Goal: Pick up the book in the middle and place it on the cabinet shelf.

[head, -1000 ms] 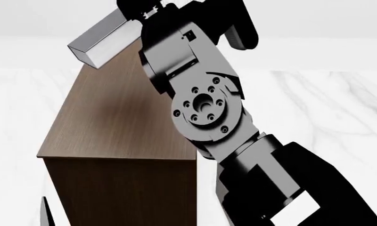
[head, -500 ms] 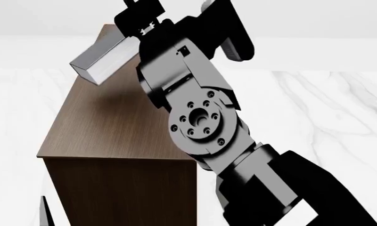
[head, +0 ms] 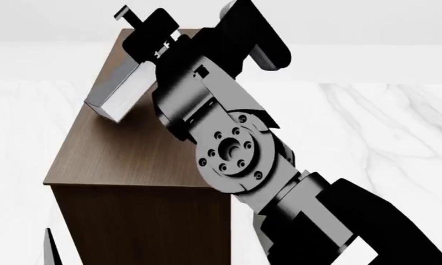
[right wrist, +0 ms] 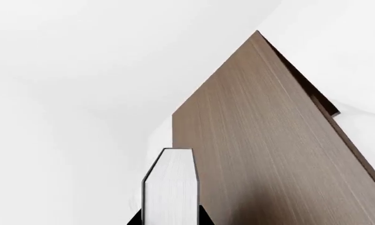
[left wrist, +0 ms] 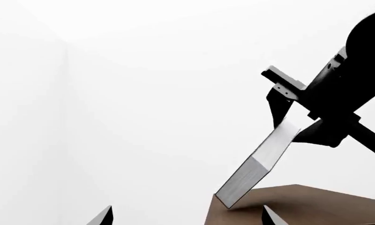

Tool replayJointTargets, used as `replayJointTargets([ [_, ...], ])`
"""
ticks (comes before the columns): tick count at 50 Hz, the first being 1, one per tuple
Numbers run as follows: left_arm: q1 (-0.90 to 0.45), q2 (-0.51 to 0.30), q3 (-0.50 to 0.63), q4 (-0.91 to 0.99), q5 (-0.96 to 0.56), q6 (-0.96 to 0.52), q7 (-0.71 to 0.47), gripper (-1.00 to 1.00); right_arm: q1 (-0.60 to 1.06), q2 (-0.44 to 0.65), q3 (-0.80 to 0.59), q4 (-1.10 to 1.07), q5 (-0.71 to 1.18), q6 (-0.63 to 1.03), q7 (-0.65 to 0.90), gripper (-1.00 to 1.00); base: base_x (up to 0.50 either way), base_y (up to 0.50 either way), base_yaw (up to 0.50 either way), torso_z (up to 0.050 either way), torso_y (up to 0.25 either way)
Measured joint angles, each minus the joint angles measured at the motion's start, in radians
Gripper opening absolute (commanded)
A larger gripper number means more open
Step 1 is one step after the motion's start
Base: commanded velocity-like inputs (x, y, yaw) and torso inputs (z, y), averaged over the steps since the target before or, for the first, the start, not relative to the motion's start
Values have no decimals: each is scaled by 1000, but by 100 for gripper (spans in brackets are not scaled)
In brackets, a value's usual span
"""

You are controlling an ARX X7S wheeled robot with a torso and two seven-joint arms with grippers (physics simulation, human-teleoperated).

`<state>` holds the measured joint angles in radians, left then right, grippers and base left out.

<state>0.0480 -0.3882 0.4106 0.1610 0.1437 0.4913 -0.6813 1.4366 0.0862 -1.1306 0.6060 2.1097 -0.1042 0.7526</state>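
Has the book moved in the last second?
Yes. In the head view the book, held by the right claw, has dropped lower against the cabinet top; its low corner now overlaps the top surface.

Right arm fills my head view, extended up and forward, round joint housing facing camera. Right gripper [head: 143, 52] at top of reach, jaws clamped on book [head: 116, 93], book tilted, free end lowest. Left wrist view confirms: right gripper [left wrist: 294, 123] grips book's upper end. Left gripper: only two fingertips [left wrist: 101, 216] visible at frame edge, spread apart.
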Motion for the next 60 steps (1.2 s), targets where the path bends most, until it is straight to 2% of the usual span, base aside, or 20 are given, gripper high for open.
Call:
replayJointTargets([
  [13, 0, -3, 3, 3, -3, -4, -1, 100, -2, 0, 7, 11, -42, 35, -5, -100, 0, 0, -2, 0, 0],
  [14, 0, -3, 3, 3, -4, -4, -1, 100, -2, 1, 8, 12, -45, 38, -6, 100, 0, 0, 0, 0, 0],
  [41, -4, -5, 10, -3, -7, -3, -5, 100, -22, 22, -76, 9, -26, 86, 29, 100, 0, 0, 0, 0, 0],
  [60, -4, -8, 15, -1, -7, -7, -8, 100, -43, 137, -77, -247, -86, 44, 111, 100, 0, 0, 0, 0, 1],
])
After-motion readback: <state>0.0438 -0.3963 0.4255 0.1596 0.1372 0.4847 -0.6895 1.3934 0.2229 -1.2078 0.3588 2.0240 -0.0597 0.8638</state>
